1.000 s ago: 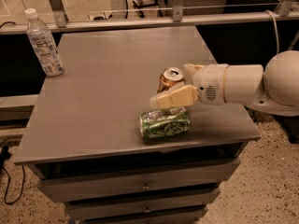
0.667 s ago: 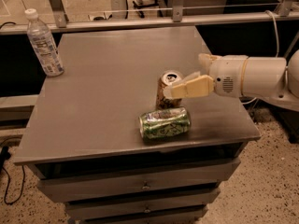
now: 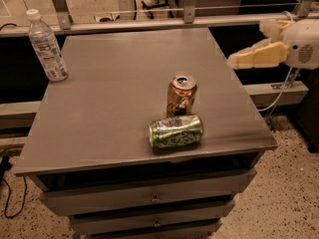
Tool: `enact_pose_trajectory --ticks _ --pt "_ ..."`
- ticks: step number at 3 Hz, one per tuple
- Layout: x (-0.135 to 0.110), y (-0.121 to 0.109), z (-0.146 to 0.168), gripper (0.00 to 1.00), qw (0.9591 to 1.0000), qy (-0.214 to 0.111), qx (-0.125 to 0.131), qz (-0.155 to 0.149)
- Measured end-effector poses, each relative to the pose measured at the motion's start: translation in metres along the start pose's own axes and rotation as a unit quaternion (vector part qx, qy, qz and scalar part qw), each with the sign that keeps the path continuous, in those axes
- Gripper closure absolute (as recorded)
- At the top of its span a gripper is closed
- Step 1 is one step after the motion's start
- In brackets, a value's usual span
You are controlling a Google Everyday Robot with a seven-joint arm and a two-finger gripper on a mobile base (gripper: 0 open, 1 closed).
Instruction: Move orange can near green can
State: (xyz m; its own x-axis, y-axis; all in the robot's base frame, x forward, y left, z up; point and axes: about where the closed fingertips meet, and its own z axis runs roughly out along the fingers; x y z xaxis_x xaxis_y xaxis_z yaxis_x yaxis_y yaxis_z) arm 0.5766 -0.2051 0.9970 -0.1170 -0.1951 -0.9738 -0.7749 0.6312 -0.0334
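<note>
The camera view looks down on one grey table (image 3: 99, 123) with drawers in its front; two small drawer knobs (image 3: 156, 199) show, one above the other.

Two drink cans are on the tabletop, both in the near right part. The one orange can (image 3: 181, 94) stands upright, its silver top and pull tab facing up. The one green can (image 3: 175, 131) lies on its side just on the near side of the orange can, its long axis running left to right and one silver end turned left. The two are so close that whether they touch cannot be told. The green can sits close to the near edge of the table.

One clear plastic bottle (image 3: 46, 46) with a white cap and a pale label stands upright at the left edge, about midway along it, well apart from both cans.

The one gripper (image 3: 239, 59) is on the right, off the table's right edge and above the level of the top. It is cream-coloured, points left toward the table, and comes out of a white rounded arm housing (image 3: 304, 46) at the picture's right edge. It is well apart from both cans and touches neither; its fingers are apart.

A grey metal rail (image 3: 149, 23) runs along the far side behind the table. One dark cable (image 3: 6, 183) lies on the speckled floor (image 3: 289, 193) at the near left.
</note>
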Motion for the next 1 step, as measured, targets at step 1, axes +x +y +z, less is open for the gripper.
enact_pose_trajectory --ticks 1 --pt "-0.0394 -0.0180 -0.0252 0.00 0.9990 -0.027 0.025 -0.024"
